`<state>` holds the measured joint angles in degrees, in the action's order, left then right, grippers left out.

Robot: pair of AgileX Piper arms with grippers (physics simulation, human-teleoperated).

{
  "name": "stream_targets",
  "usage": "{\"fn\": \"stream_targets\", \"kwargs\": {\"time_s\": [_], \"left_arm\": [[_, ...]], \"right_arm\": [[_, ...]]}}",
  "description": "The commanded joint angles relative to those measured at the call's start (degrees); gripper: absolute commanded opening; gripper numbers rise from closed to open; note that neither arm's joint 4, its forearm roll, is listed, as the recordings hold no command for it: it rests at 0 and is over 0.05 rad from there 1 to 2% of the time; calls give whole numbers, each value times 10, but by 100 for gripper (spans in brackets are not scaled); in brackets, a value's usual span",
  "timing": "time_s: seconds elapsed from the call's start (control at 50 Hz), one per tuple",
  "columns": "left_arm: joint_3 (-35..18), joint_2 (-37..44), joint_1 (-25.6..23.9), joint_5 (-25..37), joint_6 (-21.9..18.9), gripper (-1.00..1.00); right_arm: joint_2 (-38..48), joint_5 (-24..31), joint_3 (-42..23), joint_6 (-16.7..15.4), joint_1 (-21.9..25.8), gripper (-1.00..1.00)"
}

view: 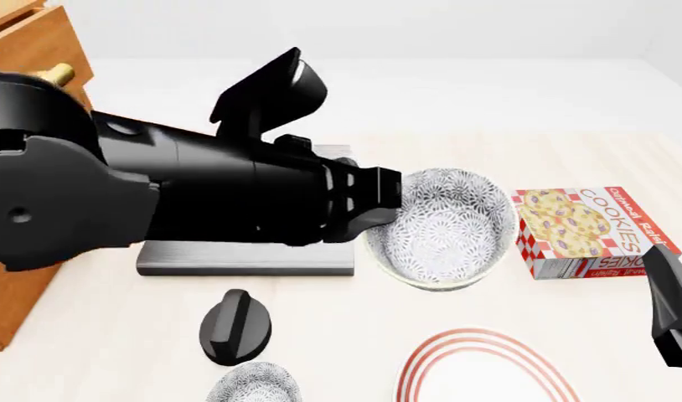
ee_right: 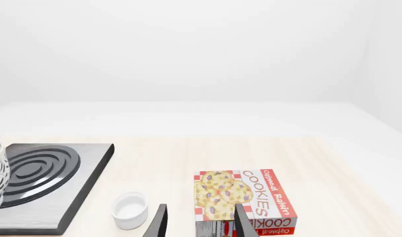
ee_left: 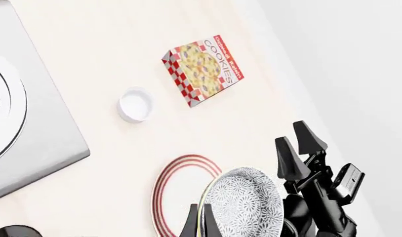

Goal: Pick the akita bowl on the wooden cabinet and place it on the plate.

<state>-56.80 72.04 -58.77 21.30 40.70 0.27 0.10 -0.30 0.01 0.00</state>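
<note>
Left gripper (ee_left: 199, 222) is clamped on the rim of the bowl (view: 444, 226), holding it tilted in the air just above the plate (view: 487, 373) at the table's near edge, while the right gripper (ee_right: 199, 222) hangs open and empty

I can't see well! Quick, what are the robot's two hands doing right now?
Left gripper: shut on the akita bowl, carrying it in the air.
Right gripper: open, holding nothing.

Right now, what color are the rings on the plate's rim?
Thin red concentric rings on the white plate, clearest in the left wrist view.
</note>
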Motion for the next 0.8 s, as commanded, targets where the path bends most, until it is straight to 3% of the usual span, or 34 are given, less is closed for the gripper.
{"fn": "stream_targets", "kwargs": {"time_s": [0.02,0.8], "left_arm": [[13,13,-12,-20,7,-100],[33,83,-21,-63,38,-100]], "right_arm": [[0,0,0,0,0,100],[0,0,0,0,0,100]]}}
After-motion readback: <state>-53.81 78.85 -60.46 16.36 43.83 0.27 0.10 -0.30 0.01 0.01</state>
